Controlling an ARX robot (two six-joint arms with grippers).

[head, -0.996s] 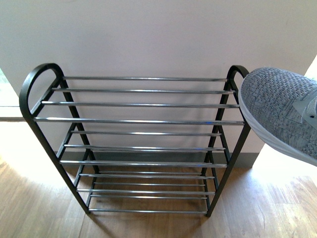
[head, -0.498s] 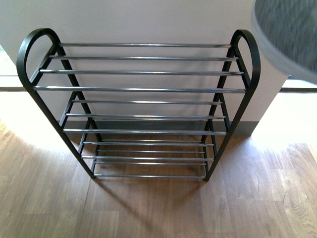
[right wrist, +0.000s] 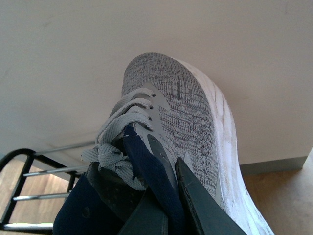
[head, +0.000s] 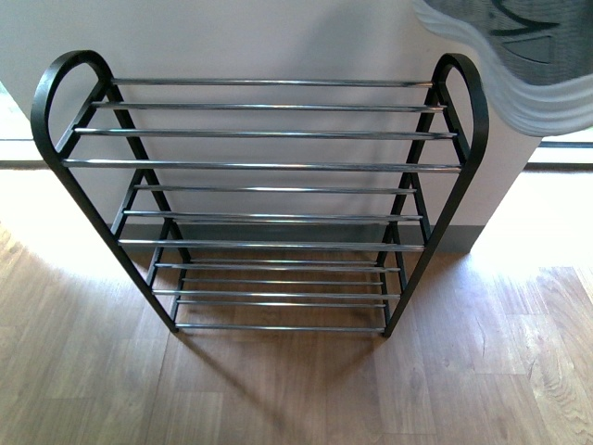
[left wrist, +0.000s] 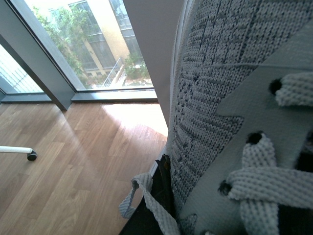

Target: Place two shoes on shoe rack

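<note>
Right pincer: closed on the grey knit lace-up sneaker with white sole and navy lining, one finger inside the collar, the other outside against the knit. The sneaker is held toe-up before the pale wall, apart from the rods of the low black-framed shoe rack with chrome rods. The rack stands on the wooden plank floor, its back to the wall. In the front view a white shoe sole with grey tread shows high beside the rack's right end loop; I cannot tell which sneaker it belongs to. A second grey knit sneaker with pale flat laces fills the left wrist view. Left pincer: only a dark edge shows beside that shoe, but the pincer is shut.
</note>
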